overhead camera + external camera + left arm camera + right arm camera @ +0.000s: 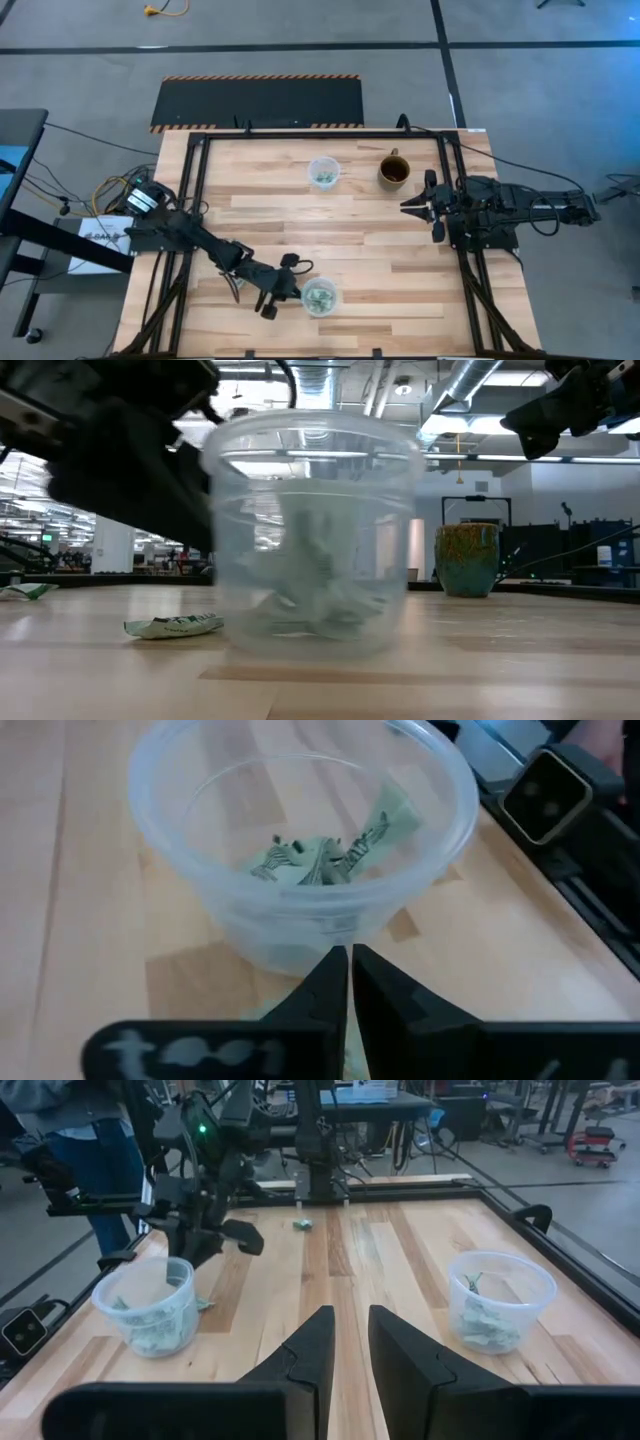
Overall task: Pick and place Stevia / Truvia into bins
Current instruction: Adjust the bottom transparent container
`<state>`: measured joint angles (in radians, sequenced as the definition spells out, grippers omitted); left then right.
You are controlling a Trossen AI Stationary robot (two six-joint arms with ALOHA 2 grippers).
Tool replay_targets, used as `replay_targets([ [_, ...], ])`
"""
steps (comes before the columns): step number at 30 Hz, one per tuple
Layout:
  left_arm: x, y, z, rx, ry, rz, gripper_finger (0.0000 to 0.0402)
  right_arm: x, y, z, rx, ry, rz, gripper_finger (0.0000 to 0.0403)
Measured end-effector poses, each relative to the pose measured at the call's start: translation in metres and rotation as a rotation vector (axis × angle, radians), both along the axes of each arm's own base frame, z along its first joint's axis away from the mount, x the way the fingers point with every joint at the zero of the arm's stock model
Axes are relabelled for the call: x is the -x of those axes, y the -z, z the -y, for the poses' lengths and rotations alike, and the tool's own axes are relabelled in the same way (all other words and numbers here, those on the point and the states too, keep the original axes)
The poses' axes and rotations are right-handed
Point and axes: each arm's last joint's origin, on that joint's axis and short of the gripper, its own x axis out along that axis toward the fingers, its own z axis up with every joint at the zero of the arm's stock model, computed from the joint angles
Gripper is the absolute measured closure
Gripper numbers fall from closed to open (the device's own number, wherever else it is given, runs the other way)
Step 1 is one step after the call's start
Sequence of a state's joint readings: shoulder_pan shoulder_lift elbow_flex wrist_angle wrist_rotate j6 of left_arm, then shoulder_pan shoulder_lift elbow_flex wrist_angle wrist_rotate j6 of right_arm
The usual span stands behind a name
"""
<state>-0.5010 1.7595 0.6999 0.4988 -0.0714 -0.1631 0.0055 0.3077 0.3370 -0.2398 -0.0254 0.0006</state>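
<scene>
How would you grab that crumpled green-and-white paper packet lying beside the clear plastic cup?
From straight above, pinching across its raised, crumpled middle: the green-and-white paper packet lies flat on the wooden table, the clear plastic cup close beside it.

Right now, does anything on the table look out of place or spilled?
Yes. One crumpled green packet lies loose on the wood beside the near cup, by the shut left claw. Another packet sits alone farther off.

Two clear cups stand upright, near cup (321, 297) and far cup (324, 172), each holding crumpled green-white packets (330, 855), with one loose packet (172, 626) lying flat beside the near cup.
</scene>
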Motion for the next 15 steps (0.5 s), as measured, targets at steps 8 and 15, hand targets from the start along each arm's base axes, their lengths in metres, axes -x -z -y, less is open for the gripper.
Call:
replay_targets([
  [8,-0.025,0.002,-0.007,-0.006,0.003,0.022,0.0394,0.0,0.0,0.0,0.0,0.0,-0.002,0.0344],
  [15,-0.035,0.008,-0.01,0.006,0.015,-0.001,0.0394,0.0,0.0,0.0,0.0,-0.001,-0.003,0.0344],
])
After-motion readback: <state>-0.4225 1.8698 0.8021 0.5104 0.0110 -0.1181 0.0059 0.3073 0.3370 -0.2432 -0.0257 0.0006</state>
